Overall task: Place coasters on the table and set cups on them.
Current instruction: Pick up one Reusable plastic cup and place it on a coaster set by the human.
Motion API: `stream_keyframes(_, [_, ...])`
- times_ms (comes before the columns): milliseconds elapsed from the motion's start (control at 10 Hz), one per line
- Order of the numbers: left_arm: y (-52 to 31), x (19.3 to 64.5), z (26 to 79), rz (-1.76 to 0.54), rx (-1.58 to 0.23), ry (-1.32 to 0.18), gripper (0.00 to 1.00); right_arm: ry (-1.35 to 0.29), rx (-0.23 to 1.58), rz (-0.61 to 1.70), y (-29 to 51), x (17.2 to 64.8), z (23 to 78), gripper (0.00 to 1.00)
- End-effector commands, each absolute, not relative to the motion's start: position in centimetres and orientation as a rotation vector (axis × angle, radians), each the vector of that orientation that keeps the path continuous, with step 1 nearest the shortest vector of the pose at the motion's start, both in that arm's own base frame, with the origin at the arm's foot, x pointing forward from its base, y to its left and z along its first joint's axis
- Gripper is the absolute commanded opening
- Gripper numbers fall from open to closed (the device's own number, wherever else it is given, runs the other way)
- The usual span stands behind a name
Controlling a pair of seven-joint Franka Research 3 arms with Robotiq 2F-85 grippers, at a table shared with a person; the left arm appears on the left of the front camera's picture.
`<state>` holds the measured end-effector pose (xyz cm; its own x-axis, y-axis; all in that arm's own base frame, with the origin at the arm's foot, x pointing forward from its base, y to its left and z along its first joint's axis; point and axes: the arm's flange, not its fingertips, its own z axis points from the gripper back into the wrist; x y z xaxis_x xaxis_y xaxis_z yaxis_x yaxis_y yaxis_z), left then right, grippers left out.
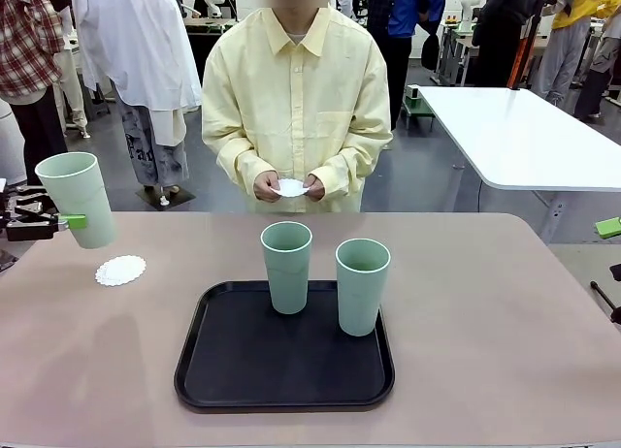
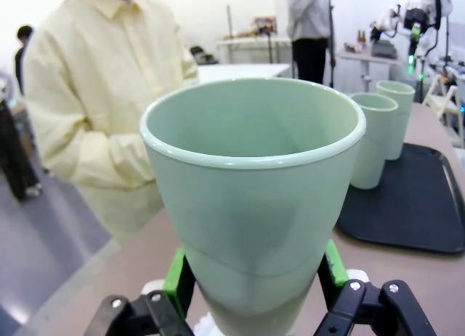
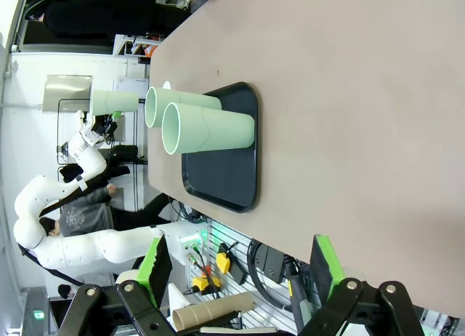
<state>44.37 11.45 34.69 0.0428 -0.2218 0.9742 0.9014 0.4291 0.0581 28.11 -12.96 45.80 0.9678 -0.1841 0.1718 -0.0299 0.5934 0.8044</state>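
1. Front view
   - The left gripper [image 1: 78, 221] pinches a cup [image 1: 78, 201] low on its wall and holds it in the air above the worktop [image 1: 505, 312], near its left edge.
   - The cup is nearly upright, mouth up, with its long axis close to vertical.
   - A coaster [image 1: 120, 270] lies flat on the worktop just below the cup's base and slightly toward the middle. I judge the coming move to be a short drop with a small shift to the right.
   - Two cups [image 1: 287, 266] stand on the tray [image 1: 281, 404], well apart from the coaster.
   - The person's hands [image 1: 290, 184] hold a second coaster [image 1: 290, 188] at the far edge.

2. Left wrist view
   - The left gripper [image 2: 254, 278] has both green pads pressed against the cup [image 2: 254, 190], one on each side of its lower part.
   - Bits of white show beneath the base. They are probably the coaster, but too little shows to be sure.
   - The tray [image 2: 407, 212] lies off to one side.

3. Right wrist view
   - The right gripper [image 3: 240, 267] is spread and holds nothing, off the worktop's [image 3: 349, 132] right end.
   - The tray [image 3: 225, 183] lies between it and the coaster, so the left arm is much the nearer one.
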Motion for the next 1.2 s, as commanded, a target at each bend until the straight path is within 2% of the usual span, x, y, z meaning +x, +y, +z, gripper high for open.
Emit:
stream_keyframes(0, [11.7,44.6,35.0,-0.987,-0.722,-1.232,0.84,-0.265,0.959,-0.077,-13.1,28.3,45.7,1.00])
stream_keyframes(500, [12.1,46.4,31.4,-1.063,-0.770,-1.272,0.84,-0.265,0.959,-0.077,-13.1,28.3,45.7,1.00])
stream_keyframes(1100, [12.9,48.9,27.1,-1.029,-0.787,-1.189,0.84,-0.265,0.959,-0.077,-13.1,28.3,45.7,1.00])
